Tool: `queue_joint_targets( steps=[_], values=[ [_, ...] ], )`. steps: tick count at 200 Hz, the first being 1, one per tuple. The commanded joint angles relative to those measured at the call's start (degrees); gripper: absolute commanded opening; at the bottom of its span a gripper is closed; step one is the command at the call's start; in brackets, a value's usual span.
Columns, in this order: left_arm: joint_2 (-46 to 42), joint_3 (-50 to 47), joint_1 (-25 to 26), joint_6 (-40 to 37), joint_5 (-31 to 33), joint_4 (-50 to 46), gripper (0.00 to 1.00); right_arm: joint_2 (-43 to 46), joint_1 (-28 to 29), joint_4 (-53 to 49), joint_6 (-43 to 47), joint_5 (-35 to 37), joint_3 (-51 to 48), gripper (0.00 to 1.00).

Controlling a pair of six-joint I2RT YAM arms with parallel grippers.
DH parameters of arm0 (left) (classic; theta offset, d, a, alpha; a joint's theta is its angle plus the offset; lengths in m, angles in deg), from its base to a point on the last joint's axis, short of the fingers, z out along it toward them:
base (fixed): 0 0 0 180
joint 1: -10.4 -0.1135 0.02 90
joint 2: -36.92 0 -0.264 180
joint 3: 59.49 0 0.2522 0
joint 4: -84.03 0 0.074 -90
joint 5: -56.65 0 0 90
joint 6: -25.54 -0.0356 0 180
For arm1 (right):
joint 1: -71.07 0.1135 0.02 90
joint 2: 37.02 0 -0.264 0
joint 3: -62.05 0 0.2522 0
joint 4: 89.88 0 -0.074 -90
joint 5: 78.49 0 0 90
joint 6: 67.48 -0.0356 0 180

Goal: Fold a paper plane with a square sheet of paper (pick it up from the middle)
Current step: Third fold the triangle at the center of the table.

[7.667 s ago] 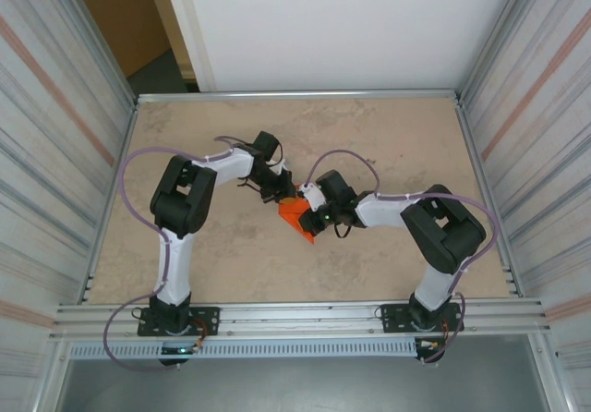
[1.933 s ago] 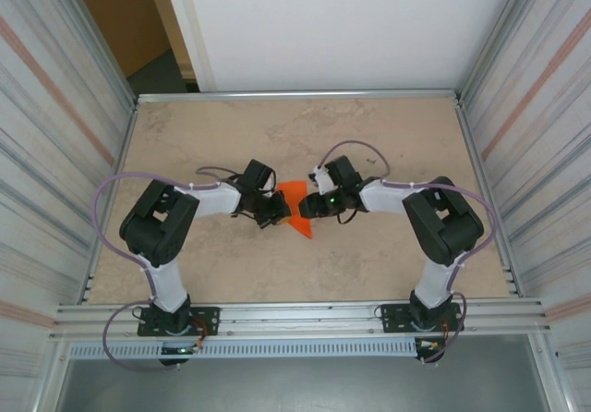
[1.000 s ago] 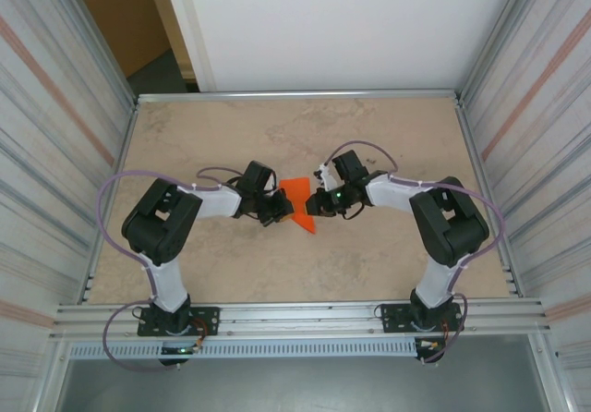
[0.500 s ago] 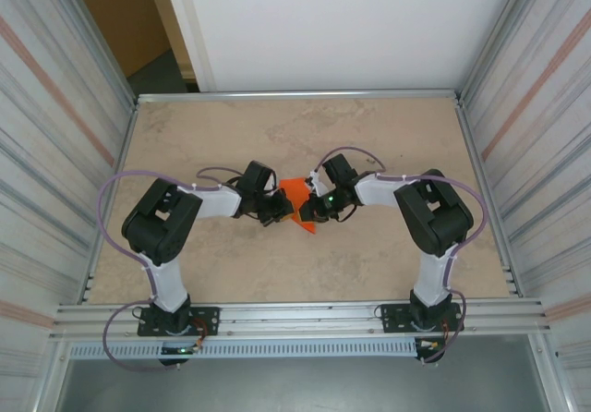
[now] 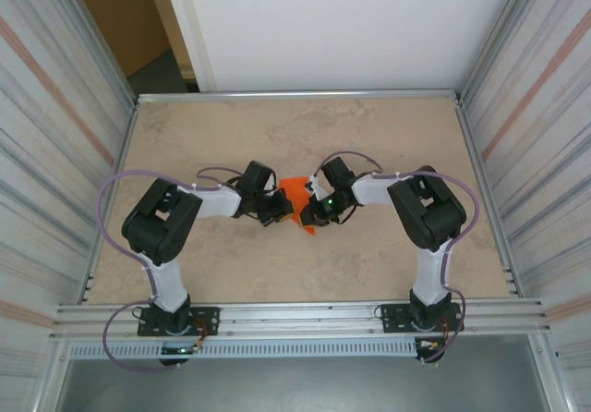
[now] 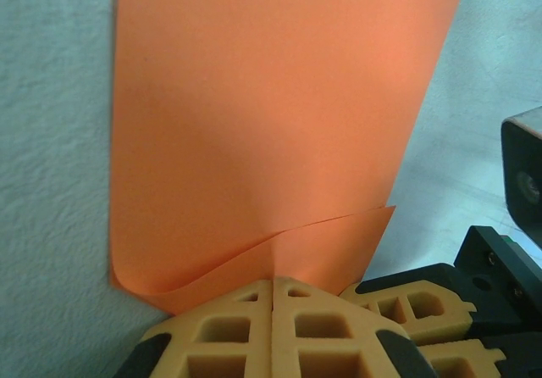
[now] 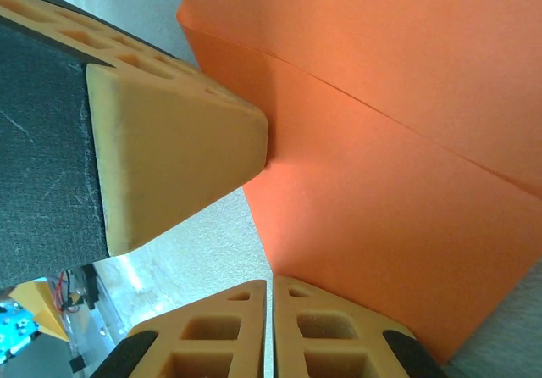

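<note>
The right arm (image 5: 420,211) has swung its elbow inward over the tabletop (image 5: 388,144), turning the right gripper (image 5: 315,212) close to the left gripper (image 5: 278,211). The square sheet of paper (image 5: 295,190), already partly folded, lies at the tabletop centre between them. The left fingers (image 6: 224,327) and right fingers (image 7: 212,344) are each pressed together at its folded edge, so a crease is probably being set; the plane is not yet finished.

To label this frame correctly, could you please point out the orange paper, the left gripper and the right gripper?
orange paper (image 6: 271,115), left wrist view, middle of the flat panel.
left gripper (image 6: 273,285), left wrist view, seam between its fingertips.
right gripper (image 7: 269,286), right wrist view, seam between its fingertips.
</note>
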Motion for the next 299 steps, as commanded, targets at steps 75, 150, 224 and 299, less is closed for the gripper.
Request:
queue_joint_targets(
  steps=[75,150,224,299],
  values=[
    [1.4,-0.9,-0.5,-0.1,3.1,-6.7,0.05,-0.9,0.2,-5.4,2.6,1.3,1.4,0.12],
    [2.7,-3.0,-1.4,0.5,3.7,-7.1,0.04,6.1,0.2,-12.2,5.6,2.8,-5.1,0.12],
    [3.0,-1.1,-1.4,-0.4,1.0,-5.5,0.04,18.8,-0.8,-7.3,1.2,7.1,-8.9,0.15],
    [2.3,-0.6,-1.4,-0.5,-0.3,-4.6,0.04,7.2,1.1,-3.8,-0.8,8.6,-0.3,0.08]
  ],
)
